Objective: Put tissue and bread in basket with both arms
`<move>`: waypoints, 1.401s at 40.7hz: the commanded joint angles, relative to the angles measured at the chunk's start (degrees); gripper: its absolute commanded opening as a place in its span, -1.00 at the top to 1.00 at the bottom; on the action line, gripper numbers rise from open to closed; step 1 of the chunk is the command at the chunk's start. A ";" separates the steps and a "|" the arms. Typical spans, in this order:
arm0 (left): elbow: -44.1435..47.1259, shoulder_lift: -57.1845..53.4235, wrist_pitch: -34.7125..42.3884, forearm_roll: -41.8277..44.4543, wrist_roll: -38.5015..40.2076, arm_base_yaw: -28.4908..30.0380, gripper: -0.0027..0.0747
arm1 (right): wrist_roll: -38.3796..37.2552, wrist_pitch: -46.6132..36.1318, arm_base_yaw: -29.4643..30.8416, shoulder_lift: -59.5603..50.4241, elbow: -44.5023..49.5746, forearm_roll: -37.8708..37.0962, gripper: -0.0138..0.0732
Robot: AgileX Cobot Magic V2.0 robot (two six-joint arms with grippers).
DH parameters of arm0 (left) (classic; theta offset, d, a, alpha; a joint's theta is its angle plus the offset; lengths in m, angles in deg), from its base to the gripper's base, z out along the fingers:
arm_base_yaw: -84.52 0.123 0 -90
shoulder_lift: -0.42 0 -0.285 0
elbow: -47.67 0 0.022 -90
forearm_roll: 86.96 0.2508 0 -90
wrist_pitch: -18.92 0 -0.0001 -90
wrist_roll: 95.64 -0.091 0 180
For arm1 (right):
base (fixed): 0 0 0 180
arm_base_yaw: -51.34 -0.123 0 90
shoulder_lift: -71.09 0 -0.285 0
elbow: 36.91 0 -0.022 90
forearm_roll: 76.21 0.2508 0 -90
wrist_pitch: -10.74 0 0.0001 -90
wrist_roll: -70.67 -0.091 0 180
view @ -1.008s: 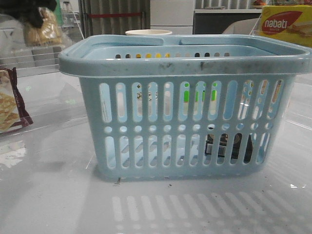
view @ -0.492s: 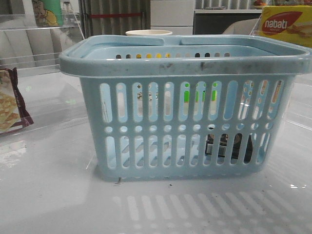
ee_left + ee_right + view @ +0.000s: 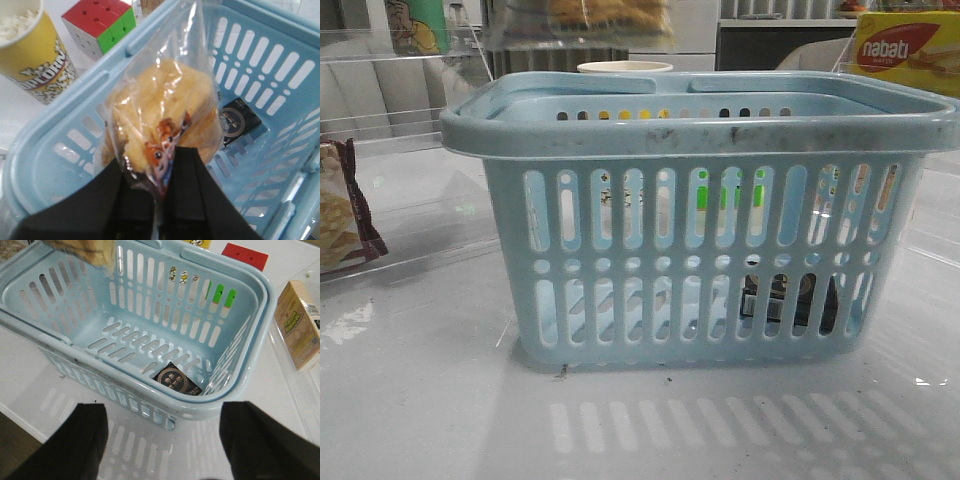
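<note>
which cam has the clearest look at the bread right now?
Left wrist view: the bread fills the frame, its packet pinched in the left hand above the basket. The front view shows only a blurred strip at the top edge; the right wrist view catches just a corner.

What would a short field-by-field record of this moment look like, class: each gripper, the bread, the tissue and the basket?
left gripper: shut on the bread, holding the packet by its edge above the basket
right gripper: open, empty, outside the basket
tissue: lying on the basket floor, near a corner
bread position: hanging over the basket's open top, not yet inside
beside basket: popcorn cup, puzzle cube
</note>
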 commanded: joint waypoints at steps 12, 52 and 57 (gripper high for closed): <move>-1.35 7.82 9.13 -5.22 -0.10 -0.93 0.52 | 0.45 -4.04 -0.01 -0.26 -1.55 -0.62 -0.63; 13.19 -26.01 3.42 -6.51 -1.52 -3.39 -0.33 | 0.45 -4.04 -0.01 -0.26 -1.55 -0.62 -0.63; 21.64 -33.27 3.42 -6.38 -1.52 -3.39 -0.33 | 0.45 -4.04 -0.01 -0.26 -1.55 -0.62 -0.63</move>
